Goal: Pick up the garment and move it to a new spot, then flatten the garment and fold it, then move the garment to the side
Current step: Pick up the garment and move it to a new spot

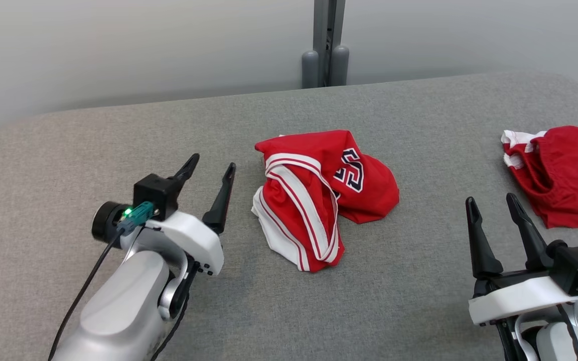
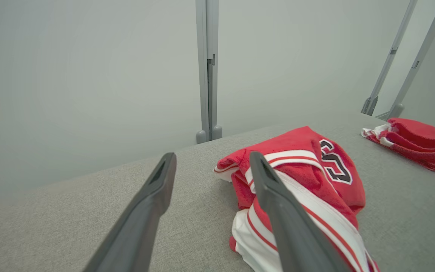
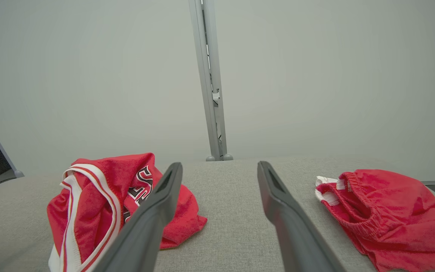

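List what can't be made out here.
- Crumpled red jersey with white trim: dark number folded under its own cloth, all views; digits only partly readable.
- Same jersey, left wrist view: left gripper finger covers a strip of it.
- Red elastic-waisted garment: cut off by head view's right edge.

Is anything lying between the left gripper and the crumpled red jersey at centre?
Nothing visible. Only bare grey padded surface separates the left gripper, jaws open, from the red jersey beside it. The red shorts lie apart, off to the right.
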Tool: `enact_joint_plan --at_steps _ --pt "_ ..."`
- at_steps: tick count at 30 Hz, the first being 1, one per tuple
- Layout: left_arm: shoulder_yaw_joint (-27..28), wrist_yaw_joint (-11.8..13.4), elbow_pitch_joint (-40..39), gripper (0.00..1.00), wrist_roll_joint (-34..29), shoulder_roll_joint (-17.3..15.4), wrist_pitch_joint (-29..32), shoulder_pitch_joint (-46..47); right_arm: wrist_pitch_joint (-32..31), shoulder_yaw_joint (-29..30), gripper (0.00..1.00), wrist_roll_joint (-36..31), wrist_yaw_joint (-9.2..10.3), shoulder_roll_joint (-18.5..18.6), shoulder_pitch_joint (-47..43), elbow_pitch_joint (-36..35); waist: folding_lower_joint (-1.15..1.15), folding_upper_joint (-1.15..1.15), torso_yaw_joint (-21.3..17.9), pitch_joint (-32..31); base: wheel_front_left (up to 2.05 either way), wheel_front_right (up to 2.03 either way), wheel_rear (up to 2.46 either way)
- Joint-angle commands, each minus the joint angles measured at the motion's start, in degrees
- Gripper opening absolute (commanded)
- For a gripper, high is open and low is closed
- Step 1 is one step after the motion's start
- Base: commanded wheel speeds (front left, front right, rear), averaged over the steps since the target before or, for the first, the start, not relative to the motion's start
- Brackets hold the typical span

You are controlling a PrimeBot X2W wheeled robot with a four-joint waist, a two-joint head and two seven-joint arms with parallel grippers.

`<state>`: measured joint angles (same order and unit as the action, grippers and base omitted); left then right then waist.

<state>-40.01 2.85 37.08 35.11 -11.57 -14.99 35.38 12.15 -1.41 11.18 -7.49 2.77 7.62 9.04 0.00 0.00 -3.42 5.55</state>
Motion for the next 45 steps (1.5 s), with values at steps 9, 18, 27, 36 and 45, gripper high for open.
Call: enact_joint_plan --at_steps 9,18,27,36,45 --pt "12.8 5.9 -12.2 1.00 -5.2 -1.1 -0.3 -16.8 0.6 -0.7 1.00 0.5 -0.01 0.3 -2.3 1.1 0.00 0.00 3.4 -3.1 0.00 0.00 0.00" --pt "19.2 6.4 -18.8 1.00 -8.4 1.2 -0.3 -27.3 1.7 -0.4 1.00 1.4 -0.01 0.3 -4.7 2.6 0.00 0.00 5.7 -5.2 0.00 0.00 0.00" --pt "23.7 5.8 -22.1 1.00 -12.0 4.6 -0.3 -33.8 2.6 -1.6 1.00 2.5 -0.01 0.3 -5.6 3.9 0.00 0.00 6.2 -5.7 0.00 0.00 0.00" --pt "26.1 4.2 -21.7 1.00 -14.7 5.8 -0.3 -33.8 2.9 -2.0 1.00 1.4 -0.01 0.3 -4.5 5.3 0.00 0.00 6.3 -5.9 0.00 0.00 0.00" --pt "27.4 2.7 -21.2 1.00 -16.3 6.5 -0.3 -34.0 3.1 -1.5 1.00 1.1 -0.01 0.3 -4.8 5.7 0.00 0.00 6.4 -6.2 0.00 0.00 0.00"
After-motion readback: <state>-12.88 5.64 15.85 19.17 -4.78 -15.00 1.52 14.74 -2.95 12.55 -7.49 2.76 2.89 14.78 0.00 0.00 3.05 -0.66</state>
